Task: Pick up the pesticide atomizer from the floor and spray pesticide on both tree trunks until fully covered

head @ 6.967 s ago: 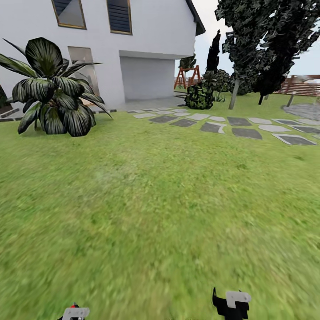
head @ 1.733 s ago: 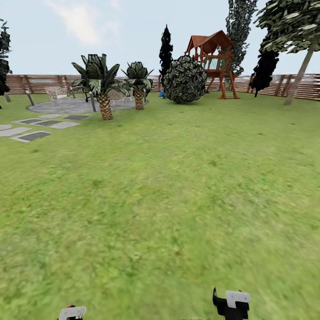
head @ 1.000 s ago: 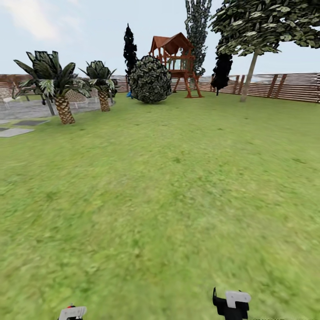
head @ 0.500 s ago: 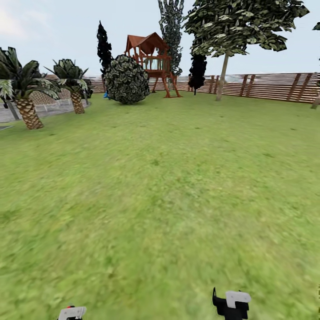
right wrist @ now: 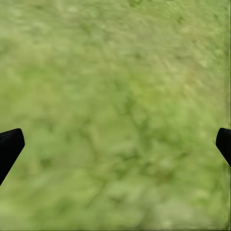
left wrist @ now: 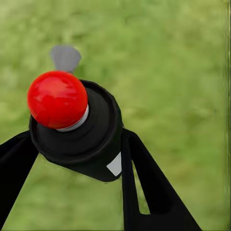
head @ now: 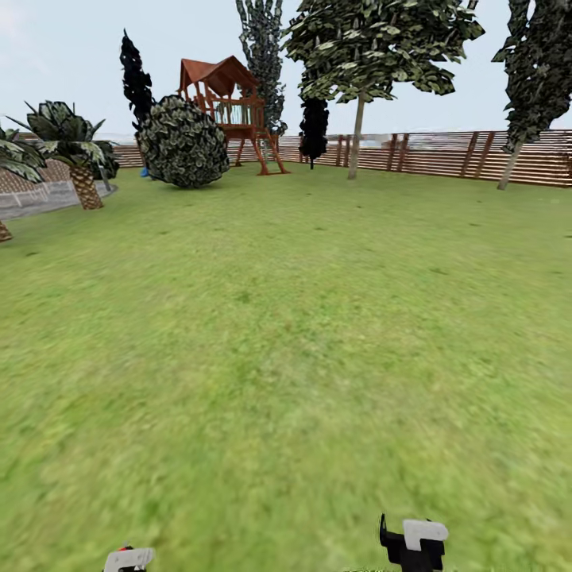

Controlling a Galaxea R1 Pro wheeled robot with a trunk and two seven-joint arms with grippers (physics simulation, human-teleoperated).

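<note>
The pesticide atomizer (left wrist: 77,130) shows in the left wrist view as a dark round cap with a red knob, held over blurry grass. My left gripper (left wrist: 79,149) is shut on it, one black finger on each side. In the head view the left gripper (head: 129,560) peeks in at the bottom edge with a red speck on top. My right gripper (head: 417,544) sits low at the right, open and empty, and its wide-apart fingertips (right wrist: 9,144) frame bare grass. Two trees stand far off by the fence: one pale trunk (head: 357,135) at centre, a leaning trunk (head: 508,163) at right.
Open lawn (head: 286,318) stretches ahead to the brown slat fence (head: 445,155). A round bush (head: 183,143), a red wooden play tower (head: 226,103) and dark narrow trees (head: 314,127) stand at the back left. Short palms (head: 79,167) and a paved patch (head: 40,199) lie at the far left.
The whole view has swung to the right: house and stepping stones have left the picture, and the bush, play tower and fence slid leftward. Both grippers keep their places in the picture.
</note>
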